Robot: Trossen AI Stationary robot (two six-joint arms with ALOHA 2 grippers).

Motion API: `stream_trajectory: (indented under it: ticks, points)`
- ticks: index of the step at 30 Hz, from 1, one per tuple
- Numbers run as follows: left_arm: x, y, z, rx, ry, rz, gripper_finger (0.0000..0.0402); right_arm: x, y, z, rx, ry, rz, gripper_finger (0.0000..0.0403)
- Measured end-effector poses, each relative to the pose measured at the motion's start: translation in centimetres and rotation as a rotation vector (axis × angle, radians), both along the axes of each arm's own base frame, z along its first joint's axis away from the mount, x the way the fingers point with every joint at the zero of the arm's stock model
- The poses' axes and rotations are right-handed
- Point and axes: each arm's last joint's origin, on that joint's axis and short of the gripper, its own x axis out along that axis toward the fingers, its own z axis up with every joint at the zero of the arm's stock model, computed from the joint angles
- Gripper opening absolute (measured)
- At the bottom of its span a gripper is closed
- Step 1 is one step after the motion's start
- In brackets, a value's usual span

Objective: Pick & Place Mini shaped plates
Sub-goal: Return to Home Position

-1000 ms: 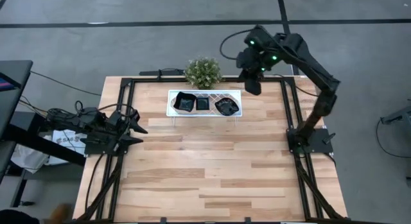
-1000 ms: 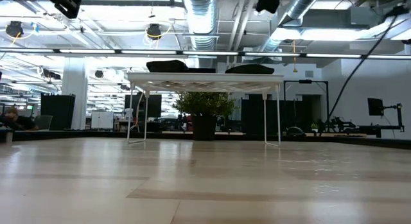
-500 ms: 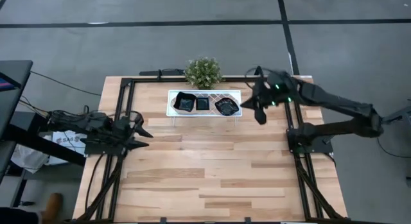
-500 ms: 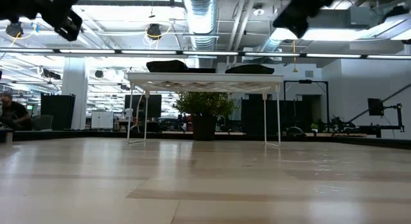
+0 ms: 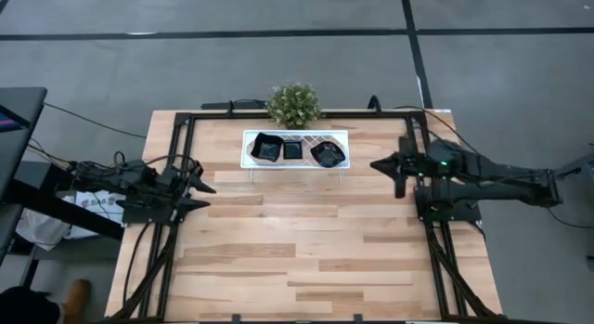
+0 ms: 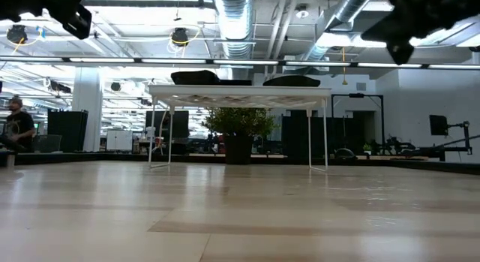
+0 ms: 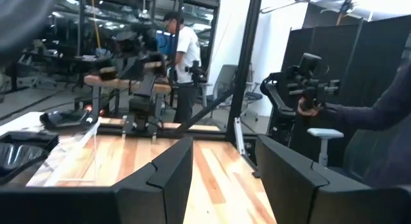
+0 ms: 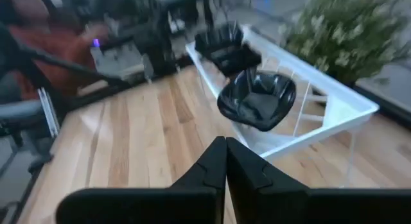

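Note:
Three black mini shaped plates lie in a white lattice tray (image 5: 343, 138) that stands on thin legs at the table's far middle: a square one (image 5: 266, 149), a smaller square one (image 5: 292, 149) and a wavy-edged one (image 5: 328, 154) (image 8: 257, 99). My right gripper (image 5: 376, 164) (image 8: 225, 161) is shut and empty; it hovers to the right of the tray and points toward it. Near the table's left edge my left gripper (image 5: 206, 196) (image 7: 221, 176) stands open and level with nothing between its fingers. Both hang well above the tabletop in the low view.
A small green potted plant (image 5: 294, 104) stands just behind the tray. A black frame rail (image 5: 186, 157) runs along the table's left, far and right sides. The wooden tabletop (image 5: 306, 240) spreads out nearer than the tray. People show in the room beyond (image 7: 186, 51).
My right gripper has swung down from high above the tray's far right corner toward the table's right edge and a little nearer. It has tipped from pointing down to nearly level and has stayed shut. The plates and tray have not moved.

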Motion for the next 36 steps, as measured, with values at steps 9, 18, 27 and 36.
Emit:
stream_trajectory:
  ticks: [9, 18, 27, 36]
  points:
    - [-0.1, 0.1, -0.3, -0.005, -0.011, 0.01, 0.0172, -4.4, 0.9, -2.8, 0.031, -0.231, -0.051, 0.0002]
    - [0.4, -0.1, -2.0, -0.029, -0.022, 0.014, 0.0172, -2.0, 0.9, -7.0, 0.102, -0.129, -0.121, 0.0004]
    - [0.6, -0.1, -3.2, -0.019, -0.012, 0.014, 0.0172, -1.7, 1.0, -9.5, 0.106, -0.134, -0.162, 0.0002]
    - [0.7, -0.2, -3.7, 0.025, -0.014, 0.011, 0.0172, -1.7, 0.9, -9.8, 0.104, -0.13, -0.187, 0.0006]
